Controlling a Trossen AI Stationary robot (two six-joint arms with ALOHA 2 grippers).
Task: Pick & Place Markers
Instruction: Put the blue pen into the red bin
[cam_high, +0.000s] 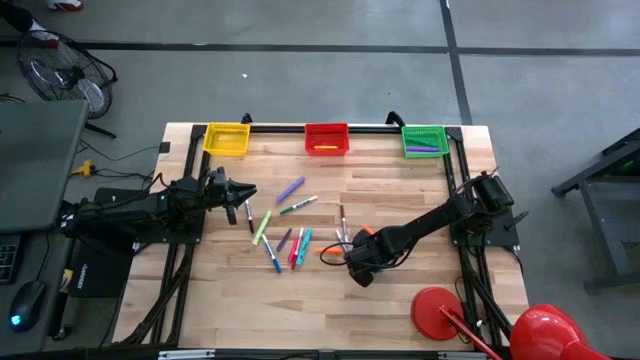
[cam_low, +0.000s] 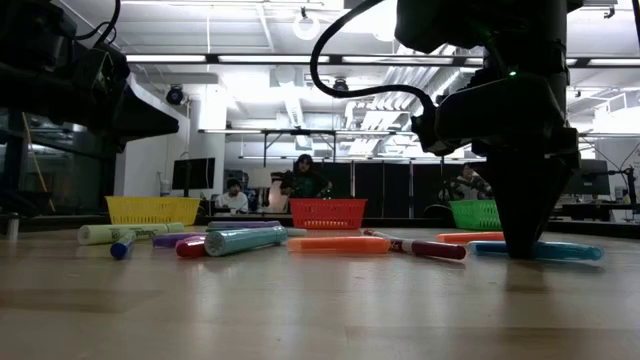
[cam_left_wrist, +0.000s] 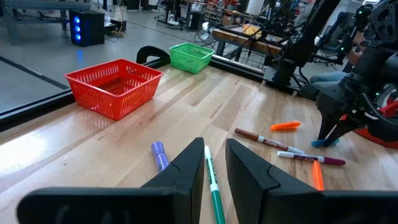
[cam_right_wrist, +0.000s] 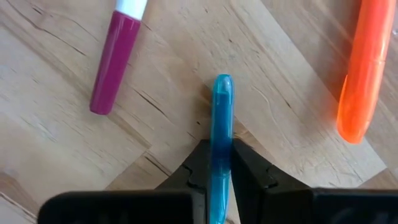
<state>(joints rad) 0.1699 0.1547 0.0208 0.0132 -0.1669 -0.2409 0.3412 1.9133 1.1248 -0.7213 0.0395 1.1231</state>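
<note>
My right gripper (cam_right_wrist: 216, 180) sits low on the table (cam_high: 400, 190), right of the scattered markers (cam_high: 285, 235), one marker (cam_right_wrist: 221, 124) between its fingers. My left gripper (cam_high: 245, 192) hangs at their left. Three baskets (cam_high: 326, 139) line the far edge.

Bright, even light pours down from the ceiling strip lamps (cam_low: 250, 60) in the low view, flaring white up there. The arms read as near-black silhouettes against it. The worktop (cam_low: 320, 310) carries a soft sheen, foreground slightly blurred. From above, shadows look faint and short. The far room seems soft, perhaps out of focus.
</note>
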